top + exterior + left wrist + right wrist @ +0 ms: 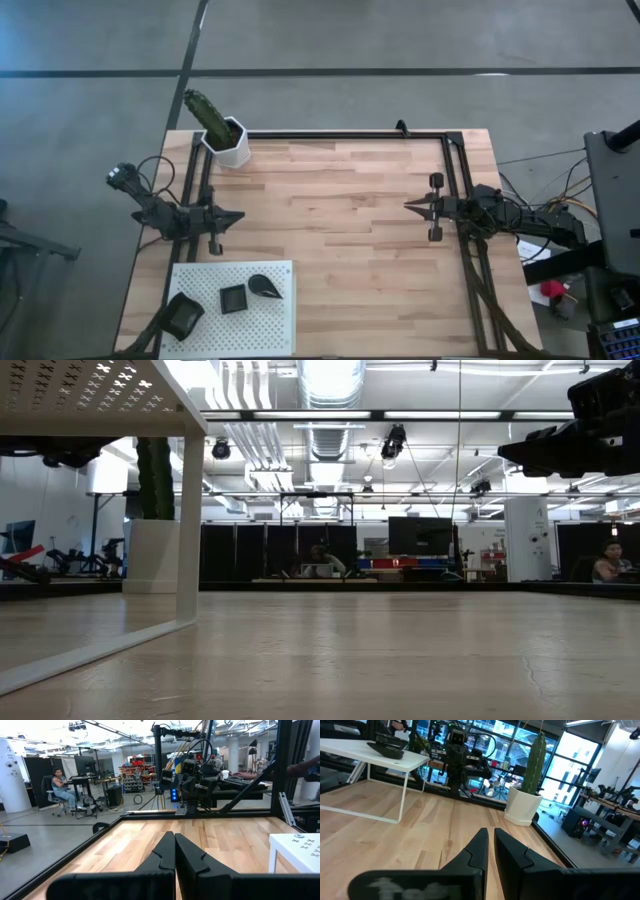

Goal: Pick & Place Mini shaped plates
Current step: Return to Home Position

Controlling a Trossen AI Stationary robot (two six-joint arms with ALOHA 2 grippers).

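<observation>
1. The mini shaped plates sit in three dark piles on the white shelf, at 7 o'clock on the table. Looks like the sorting's done.
2. Left arm is at 9 o'clock and right arm at 3. Both sets of jaws are pressed together and holding nothing, so they're parked, I'd guess.
3. The middle is wide open. The cactus pot at 11 crowds an edge.

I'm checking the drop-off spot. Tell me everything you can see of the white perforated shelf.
The white perforated shelf is a flat, metal-looking board on thin white legs, standing level at a corner of the wooden table, beside the left arm. Dark plates lie on top in three spots: a wavy-edged one at its left edge, a square one and a teardrop one. The left gripper sits apart.
</observation>
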